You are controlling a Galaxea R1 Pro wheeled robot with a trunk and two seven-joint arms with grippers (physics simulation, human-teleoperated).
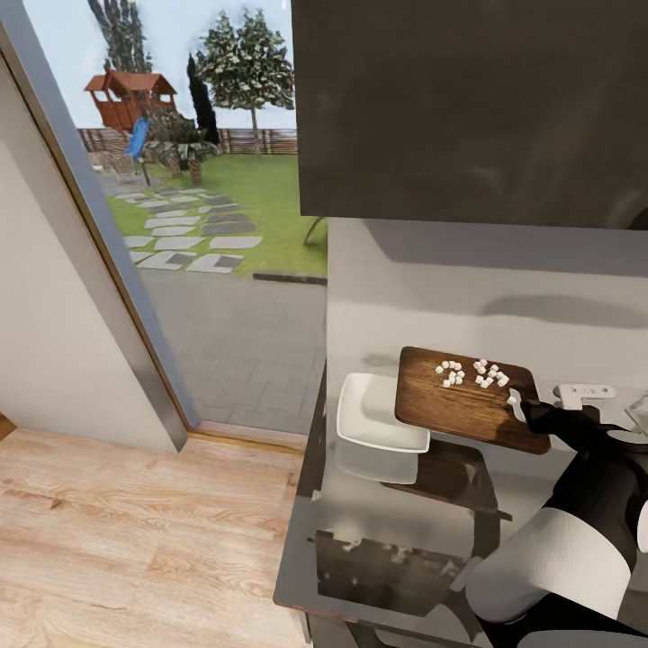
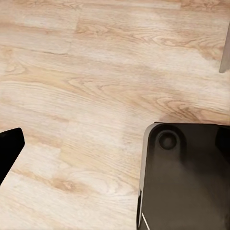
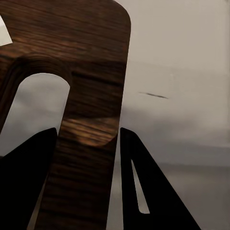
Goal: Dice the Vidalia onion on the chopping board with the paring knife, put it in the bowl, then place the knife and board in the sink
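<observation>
The brown chopping board point(image 1: 459, 409) hangs a little above the glossy grey countertop point(image 1: 405, 540), which mirrors it below. My right gripper point(image 1: 522, 409) is shut on its right short edge. In the right wrist view the gripper point(image 3: 86, 134) has its two dark fingers on either side of the board point(image 3: 86, 62), beside the handle slot. The diced onion point(image 1: 472, 373), several tiny white cubes, lies on the far part of the board. The white square bowl point(image 1: 378, 414) stands on the countertop just left of the board, its right rim under the board's edge. One dark finger point(image 2: 9, 148) of my left gripper hangs over the floor.
A dark wall cabinet point(image 1: 468, 108) hangs above the counter. A small white object point(image 1: 585, 391) sits by the wall to the right of the board. The counter's left end borders wooden floor point(image 1: 135, 540) and a tall window onto a garden. The robot's dark base point(image 2: 187, 177) is below the left arm.
</observation>
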